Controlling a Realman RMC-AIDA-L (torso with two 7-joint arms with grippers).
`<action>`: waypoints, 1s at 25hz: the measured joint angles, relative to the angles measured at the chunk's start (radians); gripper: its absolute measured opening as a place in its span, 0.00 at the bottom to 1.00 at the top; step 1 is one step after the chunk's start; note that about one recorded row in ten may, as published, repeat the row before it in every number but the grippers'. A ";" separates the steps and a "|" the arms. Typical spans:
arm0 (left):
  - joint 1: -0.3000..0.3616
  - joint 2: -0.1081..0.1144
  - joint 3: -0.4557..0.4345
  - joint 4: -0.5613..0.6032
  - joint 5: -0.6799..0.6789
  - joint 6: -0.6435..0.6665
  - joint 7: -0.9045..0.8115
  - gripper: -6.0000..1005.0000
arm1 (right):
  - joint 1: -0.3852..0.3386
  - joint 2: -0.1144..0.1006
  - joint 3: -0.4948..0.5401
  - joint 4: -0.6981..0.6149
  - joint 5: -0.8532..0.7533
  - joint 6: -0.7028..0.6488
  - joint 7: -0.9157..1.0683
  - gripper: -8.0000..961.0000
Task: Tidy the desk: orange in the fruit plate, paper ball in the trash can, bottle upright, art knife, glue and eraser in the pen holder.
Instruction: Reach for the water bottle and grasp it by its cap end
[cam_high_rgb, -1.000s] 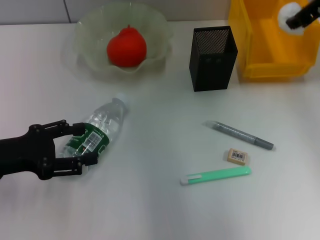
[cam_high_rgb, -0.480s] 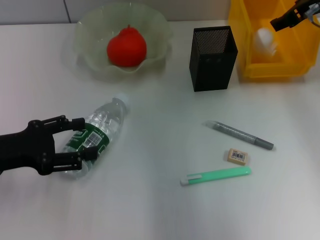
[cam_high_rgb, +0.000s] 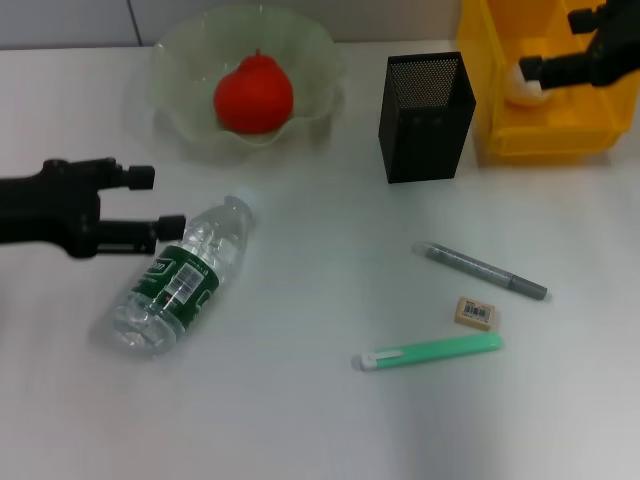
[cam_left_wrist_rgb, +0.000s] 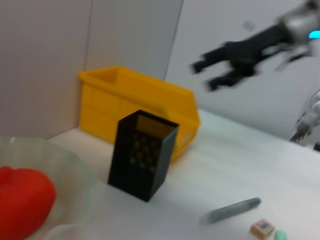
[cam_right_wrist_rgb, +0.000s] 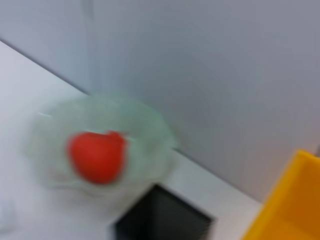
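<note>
Head view, bottle (cam_high_rgb: 178, 282) lying flat, left gripper (cam_high_rgb: 150, 200) jaws spread

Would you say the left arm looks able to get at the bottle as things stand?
Probably yes. The left gripper hangs open just beside the bottle, which lies on its side on bare table. Nothing stands between them; the fruit plate sits farther back and the pen holder off to the side.

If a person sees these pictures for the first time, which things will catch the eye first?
The red orange in the pale-green plate at the far left, and the yellow trash can at the far right with the right hand over it. Nearer, the bottle lies on its side by the open left hand.
</note>
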 joint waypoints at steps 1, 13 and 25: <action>-0.016 -0.001 0.003 0.020 0.021 -0.006 -0.034 0.85 | -0.027 0.002 0.018 -0.007 0.047 -0.030 -0.036 0.87; -0.149 -0.006 0.336 0.205 0.268 -0.233 -0.538 0.85 | -0.212 0.002 0.229 0.161 0.419 -0.405 -0.468 0.87; -0.239 -0.017 0.716 0.122 0.452 -0.472 -0.888 0.85 | -0.244 0.003 0.264 0.192 0.398 -0.421 -0.505 0.87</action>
